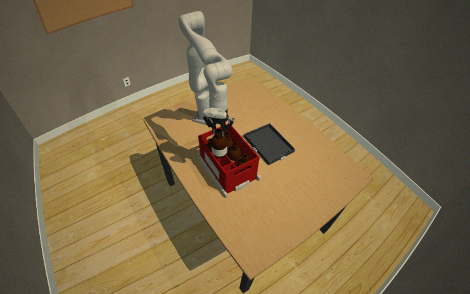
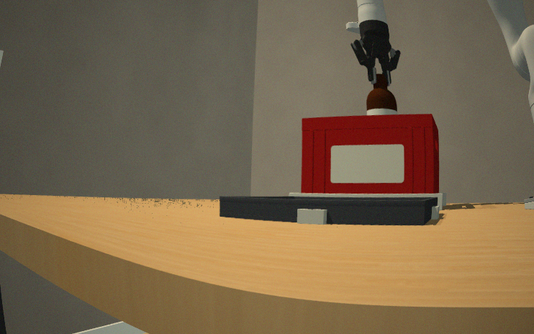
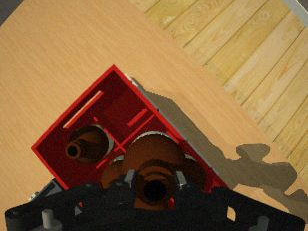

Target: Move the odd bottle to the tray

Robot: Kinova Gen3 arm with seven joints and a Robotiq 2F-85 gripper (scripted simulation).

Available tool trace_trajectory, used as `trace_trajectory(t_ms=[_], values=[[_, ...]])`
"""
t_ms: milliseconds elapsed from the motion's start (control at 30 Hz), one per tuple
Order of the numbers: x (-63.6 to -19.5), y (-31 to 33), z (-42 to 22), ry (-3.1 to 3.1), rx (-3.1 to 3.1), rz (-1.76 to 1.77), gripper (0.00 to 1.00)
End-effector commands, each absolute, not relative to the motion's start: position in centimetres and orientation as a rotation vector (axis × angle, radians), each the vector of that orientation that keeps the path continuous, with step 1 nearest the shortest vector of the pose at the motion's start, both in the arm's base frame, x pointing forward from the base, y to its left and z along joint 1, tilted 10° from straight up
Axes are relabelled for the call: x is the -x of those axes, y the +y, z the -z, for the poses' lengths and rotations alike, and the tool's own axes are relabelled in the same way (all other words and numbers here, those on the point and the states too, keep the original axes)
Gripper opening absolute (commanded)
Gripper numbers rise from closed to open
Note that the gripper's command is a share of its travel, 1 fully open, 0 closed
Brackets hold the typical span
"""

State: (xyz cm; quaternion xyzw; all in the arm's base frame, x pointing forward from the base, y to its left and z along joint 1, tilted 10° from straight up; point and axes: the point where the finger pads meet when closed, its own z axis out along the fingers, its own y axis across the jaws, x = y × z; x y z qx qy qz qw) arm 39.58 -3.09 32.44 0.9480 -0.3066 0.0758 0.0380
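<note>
My gripper (image 1: 218,132) (image 2: 381,81) (image 3: 154,180) is shut on the neck of a brown bottle (image 1: 219,142) (image 2: 381,100) (image 3: 154,153). The bottle is upright and raised, with its shoulder and the top of its white label above the rim of the red crate (image 1: 242,179) (image 2: 314,157) (image 3: 74,107). Its lower part is hidden by the crate in the exterior view. Other brown bottles stand lower in the crate, one (image 1: 235,153) near the middle and one (image 1: 245,158) (image 3: 90,144) toward a corner; others are partly hidden. Neck differences cannot be told. The dark tray (image 1: 270,144) (image 2: 268,207) holds no bottle.
The tray lies close beside the crate on the wooden table (image 1: 304,187) (image 2: 177,244). Small pale blocks sit against the crate's base and the tray's edges. The crate's walls and inner dividers surround the lower bottles. The crate's other long side is near the table's edge.
</note>
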Motion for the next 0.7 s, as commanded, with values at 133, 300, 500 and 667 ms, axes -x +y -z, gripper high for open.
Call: trace_trajectory(t_ms=[133, 300, 500, 667], values=[[-39.6, -3.0, -33.4, -0.940, -2.911, -0.241, 0.00], [-39.6, -2.9, -33.7, -0.940, -2.911, -0.241, 0.00], [-39.5, -2.8, -34.3, -0.940, -2.911, -0.241, 0.00], [-39.4, -2.8, -34.6, -0.940, -2.911, -0.241, 0.00]])
